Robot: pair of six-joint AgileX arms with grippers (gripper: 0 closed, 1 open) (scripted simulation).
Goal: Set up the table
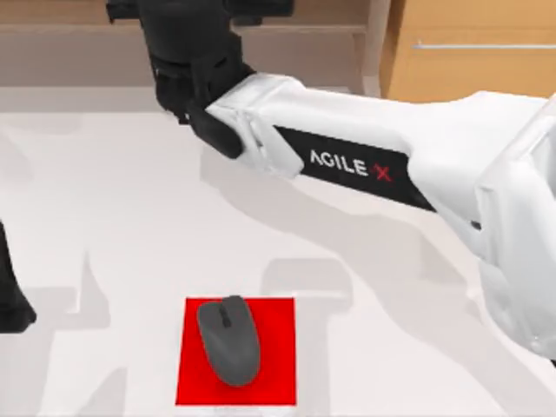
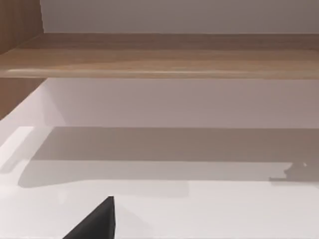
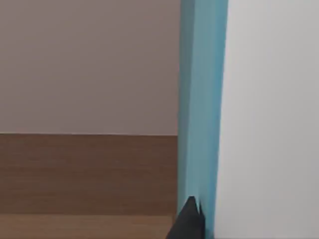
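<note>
- Right tool (image 1: 187, 65): carried on the white AgileX arm that reaches from the right side across the table (image 1: 104, 217) to its far edge, at the open wooden cabinet (image 1: 304, 43). The black wrist hides the fingers from above, so whether they are apart or together cannot be told. The right wrist view shows one dark fingertip (image 3: 188, 221) touching or just beside an upright light-blue panel (image 3: 202, 99), with brown wood behind; whether the tool grips that panel cannot be told.
- Left tool: a dark part of the left arm (image 1: 10, 295) sits at the table's left edge, well apart from the right tool. Its wrist view shows one dark finger (image 2: 97, 221) over bare white tabletop, facing a wooden shelf edge (image 2: 159, 62). Finger state cannot be told; the arm appears parked.
- Table: white, flat, lying below and on the near side of the right tool, and spreading under both arms.
- Red mat (image 1: 278, 356): flat on the table, well to the near side of the right tool.
- Grey mouse (image 1: 228, 339): rests on the mat, wholly inside its edges.
- Progress, as judged: mouse and mat look already placed. The right tool working at the cabinet suggests another item is being fetched or handled there, so the set-up seems partly done, with at least one placement left.
</note>
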